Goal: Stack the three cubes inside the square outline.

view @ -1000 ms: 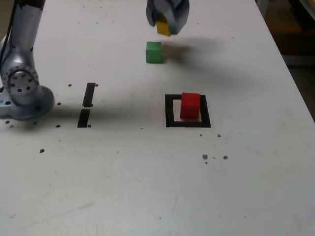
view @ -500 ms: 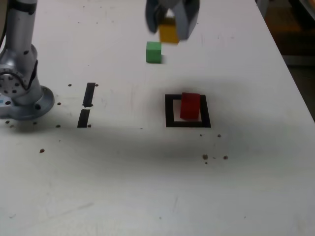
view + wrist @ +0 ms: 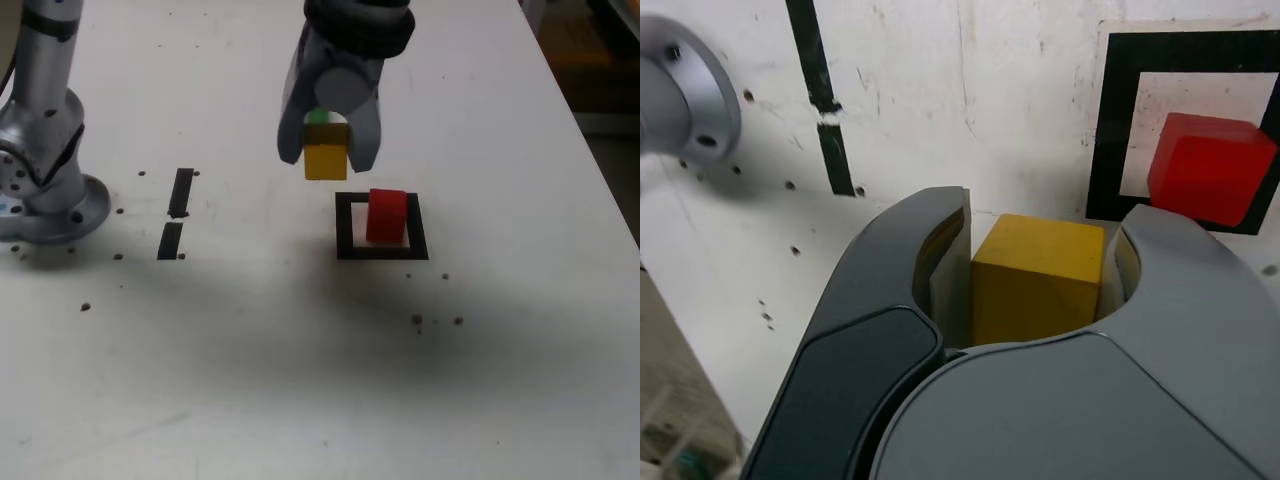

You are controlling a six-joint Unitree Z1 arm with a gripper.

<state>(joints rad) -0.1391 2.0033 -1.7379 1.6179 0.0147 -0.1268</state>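
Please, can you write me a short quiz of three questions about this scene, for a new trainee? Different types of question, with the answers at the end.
1. True or false: the red cube stands inside the square outline.
2. Multiple choice: what does the tool hold between its fingers?
A. the green cube
B. the yellow cube
C. nothing
3. Fill in the missing word: in the exterior view, the green cube is mostly hidden behind the ____.

Key:
1. True. It sits on the white centre, towards the exterior view's right side of the frame.
2. B. The yellow cube is clamped in the air, to the exterior view's left of the outline.
3. tool
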